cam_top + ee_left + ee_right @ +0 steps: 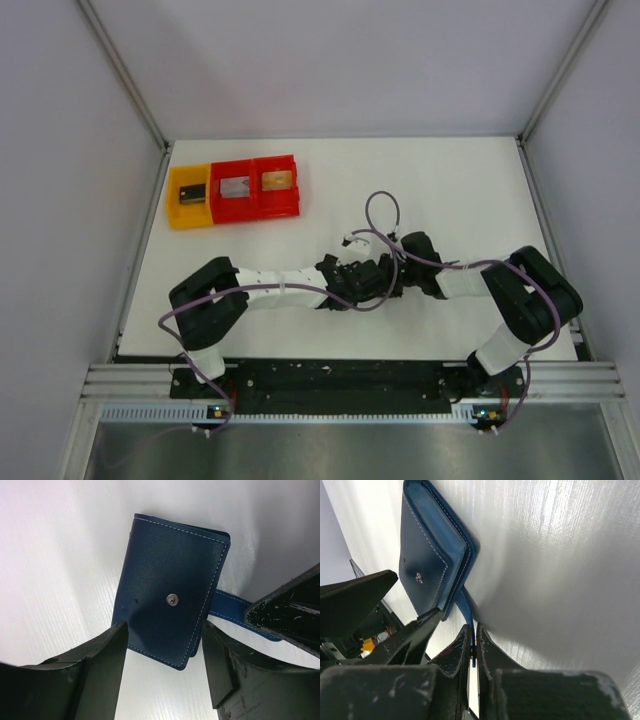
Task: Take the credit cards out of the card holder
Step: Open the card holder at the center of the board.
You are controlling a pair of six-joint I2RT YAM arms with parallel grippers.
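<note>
The small flat navy-blue leather folding card holder (160,570) lies flat on the white table (470,190) about midway between its left and right edges and somewhat nearer the near edge. In the overhead view both wrists hide it. No cards show. Its silver snap stud (172,599) is bare, and its lighter blue clasp strap (227,605) trails off to one side. There the right gripper (472,635) has its jaws pressed together on the strap's end. The left gripper (164,635) stands spread astride the holder's near end. One finger is at a corner, and I see no squeeze on both sides. The likeliest trouble is that a pull on the thin strap drags the whole holder over the smooth table instead of lifting the cover, since nothing visibly pins it. The strap could also slip out of so narrow a pinch. If the left jaws close on the edges, they could clamp the cover shut or skid off the corner. The two grippers sit very close and may knock together, and the purple cables (383,215) loop right over them. Well away at the far left corner sit a yellow plastic bin (187,198) and two red plastic bins (260,186), and they block nothing.
</note>
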